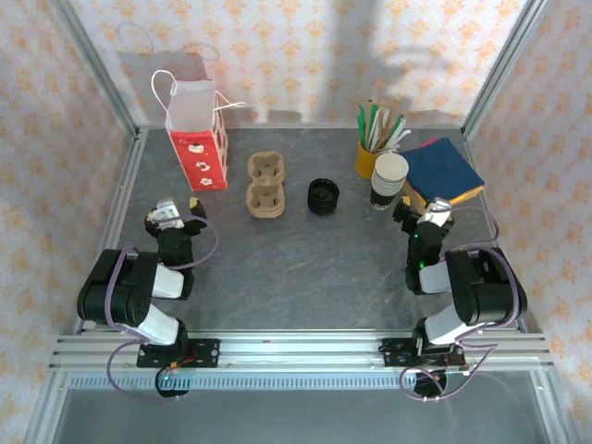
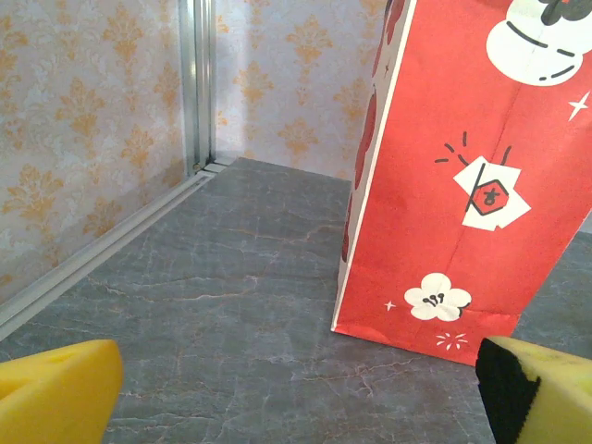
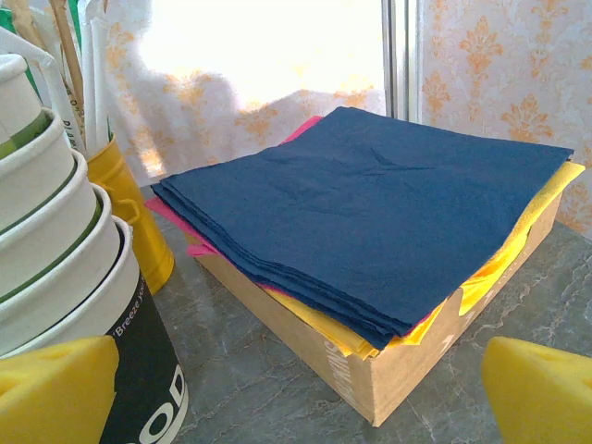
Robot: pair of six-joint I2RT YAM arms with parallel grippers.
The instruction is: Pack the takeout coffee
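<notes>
The takeout coffee cups stand nested in a stack (image 1: 388, 181) at the back right, dark outside on the bottom cup and cream-white at the top rim. In the right wrist view the stack (image 3: 65, 277) is at the left, just beyond my left yellow fingertip (image 3: 55, 393). A round black lid (image 1: 323, 196) lies mid-table. My right gripper (image 1: 426, 207) is open just right of the stack; in its own view the right gripper (image 3: 296, 407) holds nothing. My left gripper (image 1: 174, 207) is open in front of the red paper bag (image 1: 199, 148). In its own view the left gripper (image 2: 296, 412) is empty.
A brown pulp cup carrier (image 1: 265, 185) lies between the bag and the lid. A yellow cup of stir sticks (image 1: 372, 148) stands behind the cup stack. A cardboard box of blue, yellow and pink napkins (image 3: 370, 213) sits at the far right. Metal frame rails edge the table.
</notes>
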